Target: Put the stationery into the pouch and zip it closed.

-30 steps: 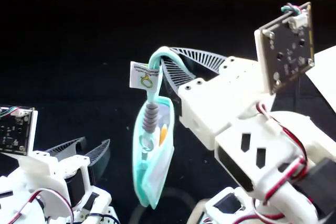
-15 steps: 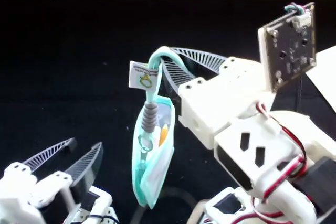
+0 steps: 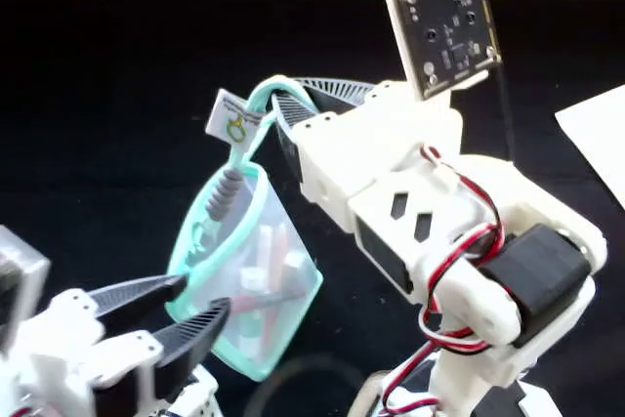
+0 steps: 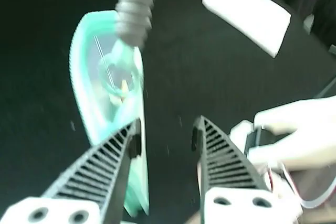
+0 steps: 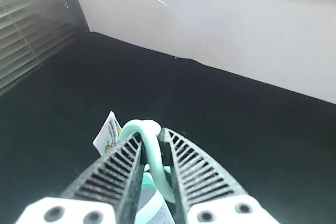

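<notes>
The translucent mint pouch (image 3: 249, 271), with stationery (image 3: 266, 266) inside, hangs at centre frame of the high view. The right gripper (image 5: 152, 135) pinches its smooth loop (image 5: 148, 128) between ribbed black fingers. The left gripper (image 3: 203, 297) stands spread at the pouch's lower edge.

pouch (image 3: 262, 259): mint, clear | zip pull (image 3: 227, 191): grey | table (image 3: 117, 75): black

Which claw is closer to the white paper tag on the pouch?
Right. The right gripper is shut on the mint loop beside the tag; the left gripper is open, at the lower end of the pouch.
</notes>
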### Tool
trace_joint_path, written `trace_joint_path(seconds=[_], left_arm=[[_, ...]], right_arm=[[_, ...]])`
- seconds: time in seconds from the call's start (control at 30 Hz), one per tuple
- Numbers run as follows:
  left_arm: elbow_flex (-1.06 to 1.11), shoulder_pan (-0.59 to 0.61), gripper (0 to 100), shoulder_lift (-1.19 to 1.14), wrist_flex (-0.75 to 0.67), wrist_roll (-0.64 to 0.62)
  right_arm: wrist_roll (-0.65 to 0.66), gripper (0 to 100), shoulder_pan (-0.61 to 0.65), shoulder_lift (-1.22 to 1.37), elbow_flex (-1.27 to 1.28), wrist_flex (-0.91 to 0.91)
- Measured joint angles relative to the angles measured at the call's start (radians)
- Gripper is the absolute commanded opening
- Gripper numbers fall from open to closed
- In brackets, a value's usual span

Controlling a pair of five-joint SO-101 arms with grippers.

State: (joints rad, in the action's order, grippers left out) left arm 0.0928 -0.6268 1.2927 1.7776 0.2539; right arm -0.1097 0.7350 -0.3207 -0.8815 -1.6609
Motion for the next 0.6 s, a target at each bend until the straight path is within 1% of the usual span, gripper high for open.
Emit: trace_joint_path(seconds=[0.1, 0.23, 0.33, 0.47, 0.6], left_arm=[[0.06, -0.015, 18, 0.02, 0.0, 0.002], [0.074, -0.014, 18, 0.084, 0.0, 0.002], [0.074, -0.012, 18, 0.11, 0.0, 0.002], [0.071, 0.023, 17, 0.117, 0.0, 0.009], [0.04, 0.031, 17, 0.117, 0.0, 0.026]], right_arm=[[0.0, 0.6, 0.0, 0.0, 0.0, 0.0], [0.0, 0.6, 0.0, 0.002, -0.006, 0.0], [0.0, 0.6, 0.0, 0.002, -0.071, -0.02], [0.0, 0.6, 0.0, 0.0, -0.186, -0.078], [0.0, 0.6, 0.0, -0.002, -0.215, -0.091]])
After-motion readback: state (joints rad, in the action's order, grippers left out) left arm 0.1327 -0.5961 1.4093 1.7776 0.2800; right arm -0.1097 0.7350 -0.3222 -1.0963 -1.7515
